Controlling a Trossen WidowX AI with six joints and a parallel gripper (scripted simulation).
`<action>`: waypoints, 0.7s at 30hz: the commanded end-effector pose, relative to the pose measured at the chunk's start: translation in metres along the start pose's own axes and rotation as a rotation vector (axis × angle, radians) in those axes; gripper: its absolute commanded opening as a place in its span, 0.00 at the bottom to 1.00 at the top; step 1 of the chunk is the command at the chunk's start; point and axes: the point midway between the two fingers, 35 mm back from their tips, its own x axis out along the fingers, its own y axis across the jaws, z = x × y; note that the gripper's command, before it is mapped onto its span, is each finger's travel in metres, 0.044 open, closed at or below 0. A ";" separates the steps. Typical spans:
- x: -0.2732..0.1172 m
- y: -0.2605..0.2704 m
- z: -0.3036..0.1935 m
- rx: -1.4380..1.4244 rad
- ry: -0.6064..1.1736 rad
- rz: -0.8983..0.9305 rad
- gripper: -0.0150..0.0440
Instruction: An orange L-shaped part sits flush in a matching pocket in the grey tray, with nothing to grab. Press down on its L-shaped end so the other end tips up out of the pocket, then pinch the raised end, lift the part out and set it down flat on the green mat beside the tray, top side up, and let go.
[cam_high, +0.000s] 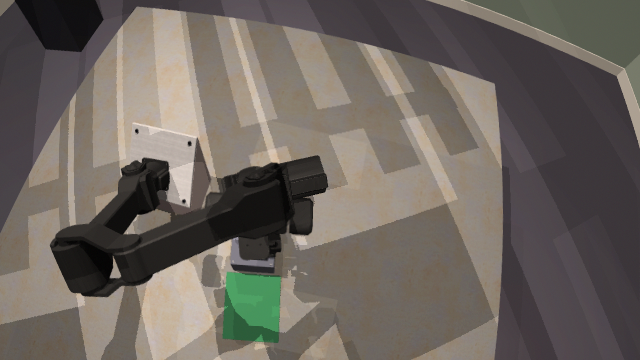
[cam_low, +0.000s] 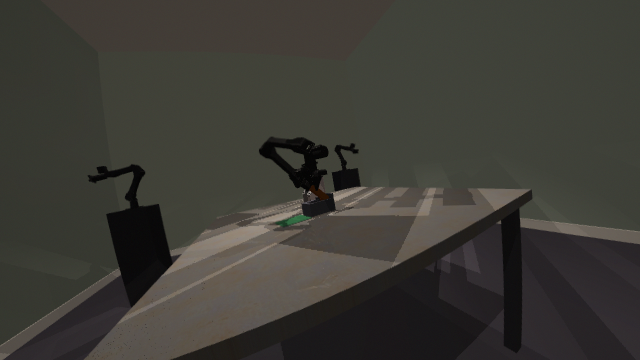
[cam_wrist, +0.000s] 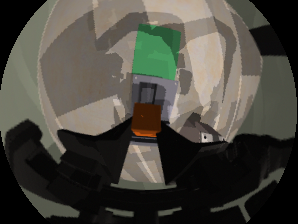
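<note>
The orange L-shaped part (cam_wrist: 147, 120) (cam_low: 317, 193) is tilted, with one end raised out of the grey tray (cam_wrist: 154, 90) (cam_low: 318, 207) (cam_high: 252, 263). My gripper (cam_wrist: 145, 120) is shut on the raised end of the part, right above the tray. In the top view the arm hides the part and most of the tray. The green mat (cam_high: 251, 307) (cam_wrist: 158, 55) (cam_low: 291, 220) lies flat just beyond the tray, with nothing on it.
A white mounting plate (cam_high: 162, 152) holds the arm's base at the left. Two other dark arms on black stands (cam_low: 139, 240) (cam_low: 346, 177) stand off the table. The table edge (cam_low: 400, 260) runs along the near right side.
</note>
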 end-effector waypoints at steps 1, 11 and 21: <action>-0.007 0.000 -0.001 0.006 0.010 0.003 0.25; -0.023 0.000 -0.001 0.006 0.011 0.002 0.25; -0.033 0.000 -0.001 0.005 0.011 0.002 0.25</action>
